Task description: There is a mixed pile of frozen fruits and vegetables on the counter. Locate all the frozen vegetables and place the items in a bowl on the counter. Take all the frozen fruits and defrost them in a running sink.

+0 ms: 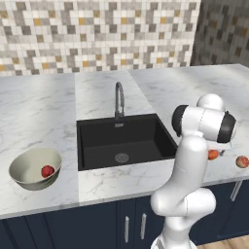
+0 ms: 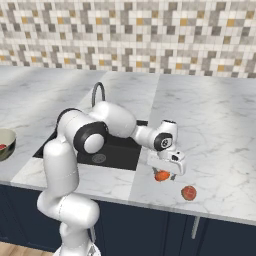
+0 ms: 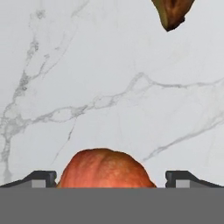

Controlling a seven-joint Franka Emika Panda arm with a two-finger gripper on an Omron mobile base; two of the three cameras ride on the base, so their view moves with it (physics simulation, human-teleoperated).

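Presently, the gripper (image 2: 165, 172) is held low over the counter (image 2: 210, 130), right of the sink (image 1: 124, 141) and near the counter's front edge. Its jaws are around the carrot-like orange piece (image 3: 105, 168), which nearly fills the space between the two finger tips (image 3: 41, 178) in the hand view. From the right base view the same orange piece (image 2: 161, 175) is seen between the finger tips, and from the left base view it (image 1: 213, 154) is partly hidden behind the arm.

The reddish-peach ball (image 2: 188, 193) is set on the counter just beside the orange piece, closer to the front edge and further right; it (image 1: 242, 161) is also found at the right edge of the left base view. A dark, pointed end of another item (image 3: 171, 13) is cut off at the top of the hand view; what it is cannot be told.

The bowl (image 1: 22, 168) is placed on the counter left of the sink, near the front edge, and the glossy red ball (image 1: 47, 170) is lying inside it. The faucet (image 1: 119, 99) is mounted at the back rim of the basin.
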